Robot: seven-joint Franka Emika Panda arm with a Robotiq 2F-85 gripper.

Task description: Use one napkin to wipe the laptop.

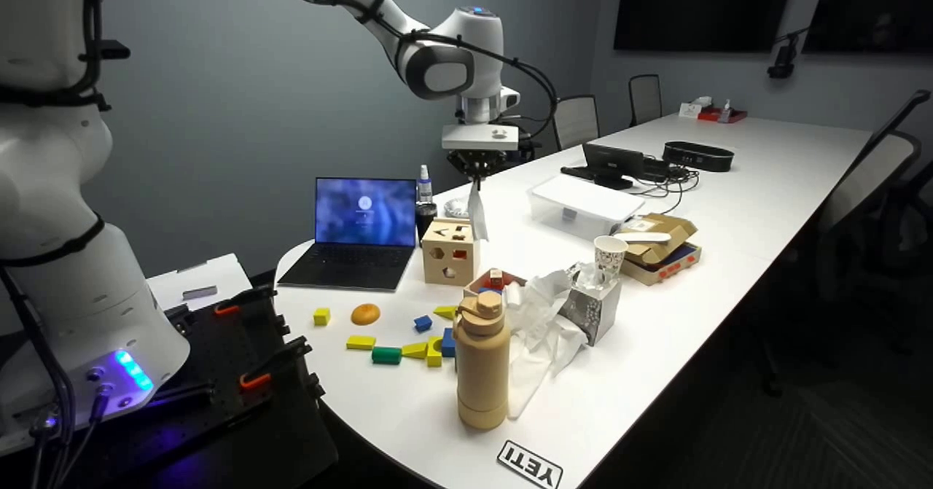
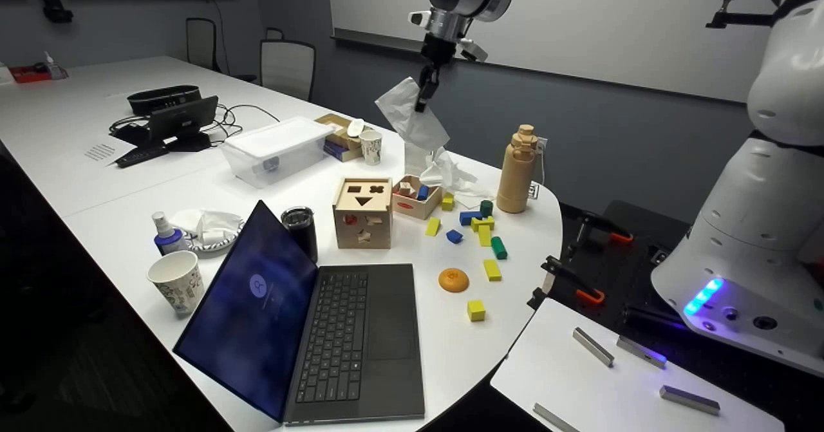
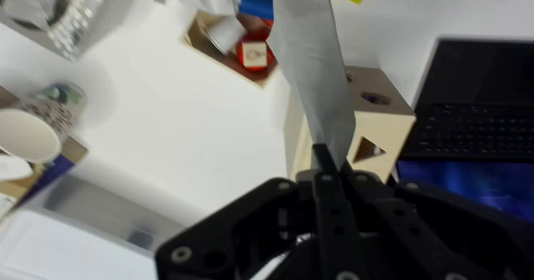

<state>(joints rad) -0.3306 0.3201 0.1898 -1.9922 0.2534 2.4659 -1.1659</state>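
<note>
My gripper (image 1: pixel 477 180) is shut on the top of a thin white napkin (image 1: pixel 476 216), which hangs down above the table. In an exterior view the gripper (image 2: pixel 422 102) and the spread napkin (image 2: pixel 412 118) are over the tissue box side of the table. In the wrist view the napkin (image 3: pixel 315 63) runs out from between the closed fingertips (image 3: pixel 333 159). The black laptop (image 1: pixel 364 212) stands open with a blue picture on its screen, away from the gripper. It also shows in an exterior view (image 2: pixel 360 342) and at the right of the wrist view (image 3: pixel 471 100).
A wooden shape-sorter box (image 2: pixel 364 216) stands between napkin and laptop, with a dark tumbler (image 2: pixel 300 229) beside it. A tan bottle (image 1: pixel 482 365), a tissue box (image 1: pixel 594 310) with loose tissues (image 1: pixel 543 321), scattered blocks (image 1: pixel 386 356) and a clear bin (image 1: pixel 583 205) are around.
</note>
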